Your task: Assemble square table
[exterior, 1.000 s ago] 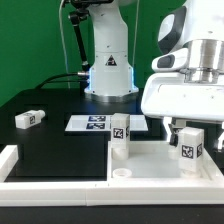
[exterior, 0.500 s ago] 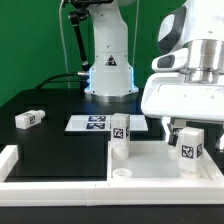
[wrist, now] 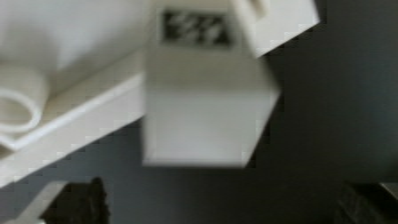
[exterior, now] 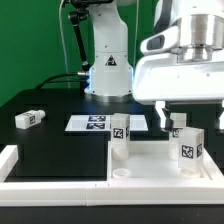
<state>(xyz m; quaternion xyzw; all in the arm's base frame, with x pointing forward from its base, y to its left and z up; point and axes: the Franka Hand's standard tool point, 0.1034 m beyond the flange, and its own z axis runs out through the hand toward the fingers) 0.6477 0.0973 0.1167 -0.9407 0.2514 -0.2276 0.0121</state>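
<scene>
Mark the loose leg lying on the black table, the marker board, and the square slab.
loose leg [exterior: 28, 118]: exterior view, tagged side.
marker board [exterior: 85, 124]: exterior view, top face.
square slab [exterior: 150, 161]: exterior view, bare upper face.

The arm [exterior: 108, 40] is wearing a glossy white shell, rounded and widening toward its base; a dark marking [exterior: 110, 68] is sitting on the front of the column, with a blue glow [exterior: 98, 72] shining beside it; black cables [exterior: 70, 40] are hanging along the column on the exterior view's left; a grey joint ring [exterior: 203, 35] is showing above the hand [exterior: 188, 115], which is looking broad, boxy and white with softened corners; its fingers [wrist: 80, 200] are showing dark, almost black, and blurred in the wrist view.
</scene>
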